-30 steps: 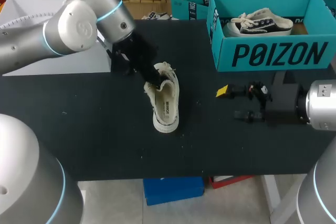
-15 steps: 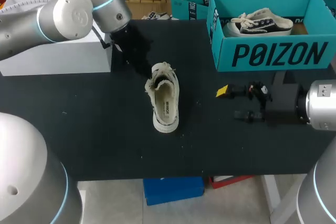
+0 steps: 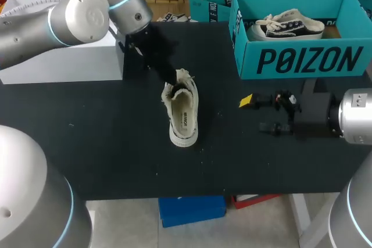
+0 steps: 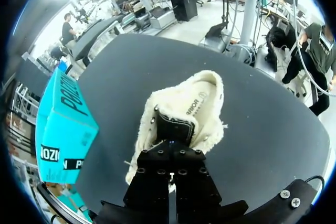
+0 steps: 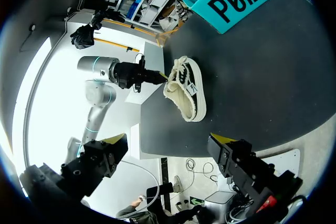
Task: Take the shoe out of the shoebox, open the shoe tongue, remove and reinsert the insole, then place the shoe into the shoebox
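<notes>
Shoe (image 3: 182, 111) lies centre frame, out of the shoebox (image 3: 302, 59) at upper right. Left gripper (image 3: 173, 82) sits at its tongue end; jaws shut. Right gripper (image 3: 256, 114), mid-right, jaws spread, empty. Judgement: peel the tongue back slowly — shoe is unbraced and may slide.

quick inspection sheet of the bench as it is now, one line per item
surface: black table, a few pale specks near the shoe
job's things: cream shoe upright mid-table, outside the teal shoebox at right rear; a second shoe lies in the box
clutter: white block at left rear
claws: left claw at the shoe's tongue end, jaws shut, grip unclear; right claw open, right of the shoe, apart from it, holding nothing
cables: loose cables on the floor beside the table
surroundings: boxes behind the table and on the floor at its front edge
</notes>
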